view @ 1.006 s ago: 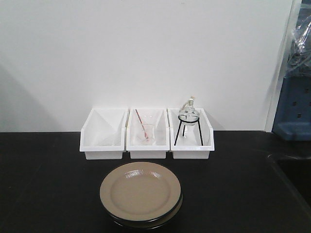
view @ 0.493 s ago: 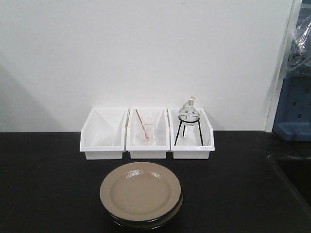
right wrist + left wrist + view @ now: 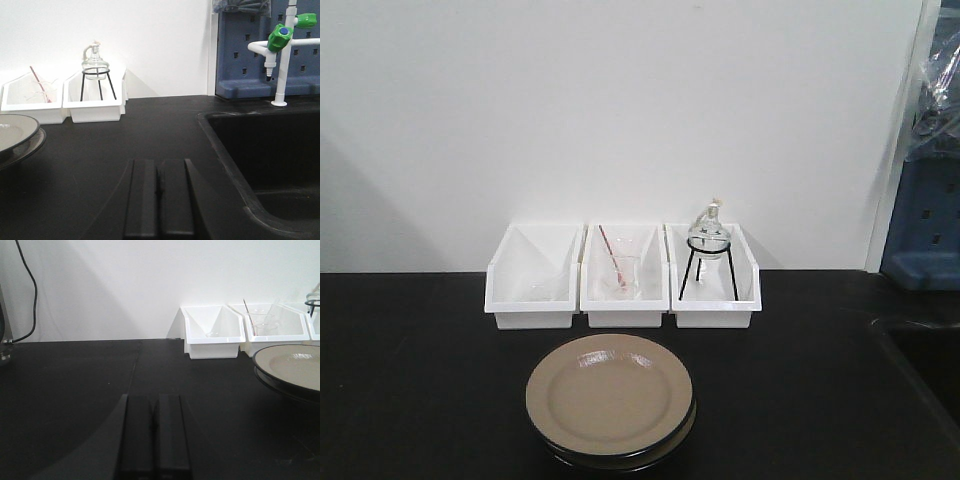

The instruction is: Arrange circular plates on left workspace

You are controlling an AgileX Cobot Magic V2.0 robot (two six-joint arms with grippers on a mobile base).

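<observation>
The left gripper (image 3: 152, 435) hangs low over the bare black counter (image 3: 410, 370), its two fingers pressed together with nothing between them; the plates (image 3: 292, 367) lie ahead and to its right, well apart from it. The right gripper (image 3: 159, 197) is likewise closed on nothing, just above the counter; the plates sit at its far left, the sink (image 3: 270, 160) close on its right, a white tap with green knobs (image 3: 280, 50) behind the basin. In the front view the two plates are stacked, tan top uppermost, dark rim of the lower one showing beneath, near the counter's front edge at the middle; behind them three white bins (image 3: 623, 275) stand side by side against the wall; the left bin holds something small and clear; the middle holds a glass beaker (image 3: 623, 272) with a red rod; the right holds a round flask (image 3: 709, 232) on a black wire stand.
</observation>
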